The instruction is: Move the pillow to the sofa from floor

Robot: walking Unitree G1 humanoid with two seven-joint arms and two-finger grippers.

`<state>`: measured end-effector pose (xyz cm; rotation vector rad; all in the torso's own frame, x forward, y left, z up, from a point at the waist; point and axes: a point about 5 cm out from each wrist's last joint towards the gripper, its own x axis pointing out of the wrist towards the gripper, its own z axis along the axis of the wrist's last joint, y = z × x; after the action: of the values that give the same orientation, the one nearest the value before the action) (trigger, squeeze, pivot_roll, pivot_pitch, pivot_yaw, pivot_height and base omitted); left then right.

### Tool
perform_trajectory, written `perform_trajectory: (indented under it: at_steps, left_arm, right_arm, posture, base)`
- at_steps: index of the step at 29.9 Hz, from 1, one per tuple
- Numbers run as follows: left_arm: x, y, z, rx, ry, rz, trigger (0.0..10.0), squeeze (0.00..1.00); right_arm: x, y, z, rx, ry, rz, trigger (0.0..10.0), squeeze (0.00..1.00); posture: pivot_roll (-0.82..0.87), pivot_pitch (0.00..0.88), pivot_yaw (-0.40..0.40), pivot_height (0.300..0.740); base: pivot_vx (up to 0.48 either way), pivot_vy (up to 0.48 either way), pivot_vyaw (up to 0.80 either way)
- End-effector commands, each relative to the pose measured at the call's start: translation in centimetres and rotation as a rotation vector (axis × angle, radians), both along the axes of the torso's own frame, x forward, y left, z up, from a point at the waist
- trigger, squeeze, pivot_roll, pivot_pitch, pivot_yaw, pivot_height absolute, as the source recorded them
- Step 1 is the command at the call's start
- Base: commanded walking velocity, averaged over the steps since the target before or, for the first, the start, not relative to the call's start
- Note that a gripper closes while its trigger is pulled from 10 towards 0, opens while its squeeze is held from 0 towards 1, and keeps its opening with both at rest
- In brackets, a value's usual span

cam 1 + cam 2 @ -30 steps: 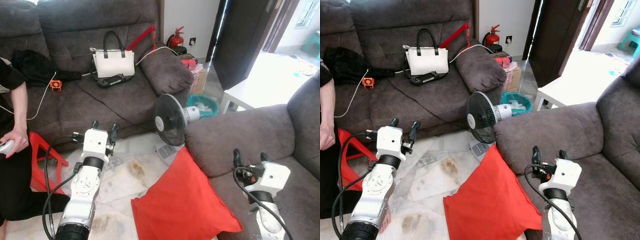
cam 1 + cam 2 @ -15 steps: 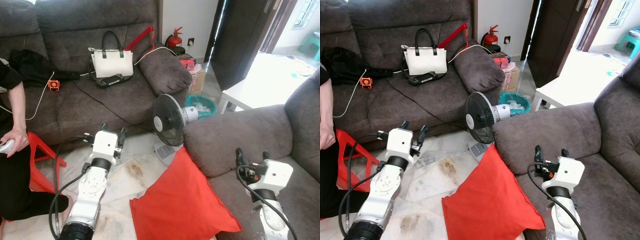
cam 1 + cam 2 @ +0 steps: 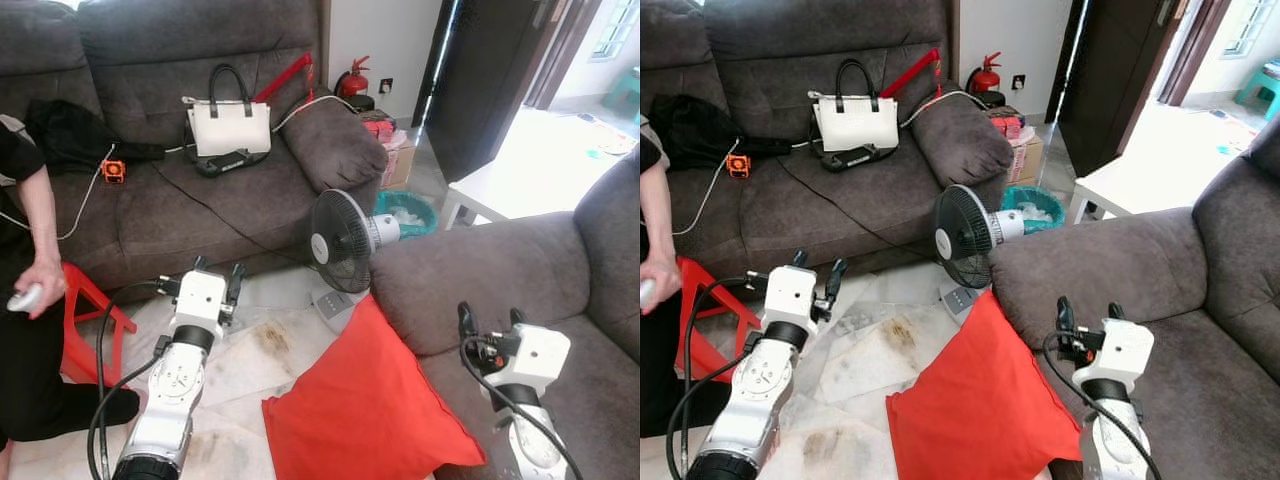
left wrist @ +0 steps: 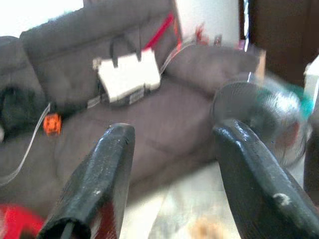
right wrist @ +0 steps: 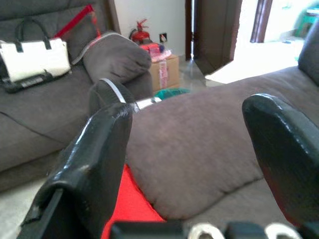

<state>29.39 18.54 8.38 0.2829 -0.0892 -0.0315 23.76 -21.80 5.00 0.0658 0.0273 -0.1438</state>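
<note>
The square red fabric pillow lies on the pale tiled floor, its upper corner leaning against the front of the near grey sofa armrest. It rests where it did half a second ago, untouched by either gripper.

Taking the pillow as the landmark: the left gripper hangs over the floor to its left, well apart from it, black fingers spread with nothing between them. Compared with the frame half a second back, this gripper sits slightly further from the pillow and a little lower in the picture, though the whole view has barely shifted. The right gripper is just to the right of the pillow's upper corner, above the near sofa's seat, fingers likewise parted and empty; it now stands somewhat closer to the pillow than before.

Beyond the pillow's top corner stands a small black floor fan on a white base. Further back is the long dark grey sofa, bearing a white handbag with black handles. Far to the left of the pillow a person sits beside a red plastic stool; the person's hand, holding a small pale object, is at about the same height as earlier.
</note>
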Motion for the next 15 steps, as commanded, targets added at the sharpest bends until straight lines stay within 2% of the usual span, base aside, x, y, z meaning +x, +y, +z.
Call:
perform_trajectory:
  at_steps: [1, 4, 5, 11, 15]
  left_arm:
    - [-0.6, 1.3, -1.7, -0.001, 0.082, 0.049, 10.0, 0.0]
    - [-1.8, 3.4, -3.9, -0.015, 0.182, 0.128, 10.0, 0.0]
    - [-1.9, 3.7, -3.9, -0.019, 0.184, 0.136, 10.0, 0.0]
    - [-1.9, 3.7, -3.1, -0.018, 0.126, 0.132, 10.0, 0.0]
    - [-1.4, 2.9, -2.6, -0.013, 0.089, 0.102, 10.0, 0.0]
  right_arm:
    - [-0.5, -1.1, -1.5, -0.005, 0.073, -0.036, 10.0, 0.0]
    - [-1.2, -1.7, -3.3, -0.006, 0.157, -0.054, 10.0, 0.0]
    - [-1.3, -1.7, -3.4, -0.01, 0.163, -0.054, 10.0, 0.0]
    - [-0.8, -1.2, -2.6, -0.006, 0.125, -0.037, 10.0, 0.0]
    - [-0.1, -0.9, -2.3, -0.012, 0.103, -0.024, 10.0, 0.0]
  posture:
    - [0.08, 0.0, -0.016, 0.74]
    - [0.09, 0.0, -0.022, 0.74]
    - [0.09, 0.0, -0.025, 0.74]
    - [0.1, 0.0, -0.032, 0.74]
    - [0.1, 0.0, -0.034, 0.74]
  base:
    - [0.0, 0.0, 0.0]
    - [0.0, 0.0, 0.0]
    - [0.0, 0.0, 0.0]
    - [0.0, 0.0, 0.0]
    - [0.0, 0.0, 0.0]
